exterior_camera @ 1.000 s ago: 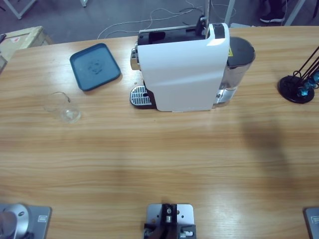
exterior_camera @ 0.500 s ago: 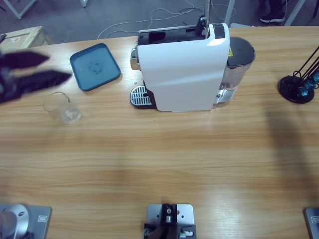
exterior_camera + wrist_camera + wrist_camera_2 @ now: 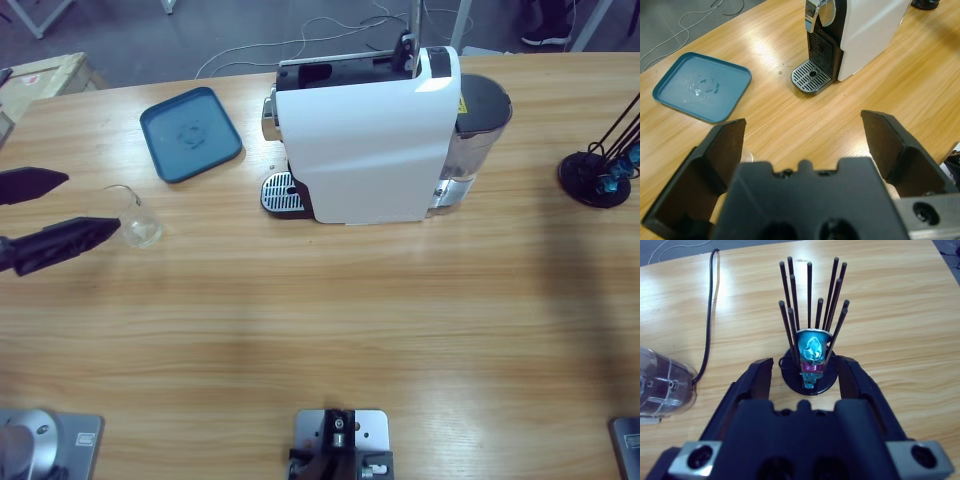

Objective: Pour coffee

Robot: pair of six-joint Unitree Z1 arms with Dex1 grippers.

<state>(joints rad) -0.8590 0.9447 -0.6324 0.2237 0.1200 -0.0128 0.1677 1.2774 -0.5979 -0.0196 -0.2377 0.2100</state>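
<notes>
High view, coffee machine point(image 3: 365, 140): standing untouched, drip grate bare
Left gripper point(image 3: 58, 212): jaws spread wide beside the glass tumbler point(image 3: 128, 215)
Coffee: none discernible in tumbler
Progress: nothing grasped yet; grasping and pouring remain

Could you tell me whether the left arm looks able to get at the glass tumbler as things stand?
Probably yes: the left gripper is open, its fingers spread just beside the glass tumbler, with only bare table between them.

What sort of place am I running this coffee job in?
Likely a lab or workshop bench, not a kitchen: a coffee machine and capsule rack on a long wooden table, loose cables on the floor beyond it.
</notes>
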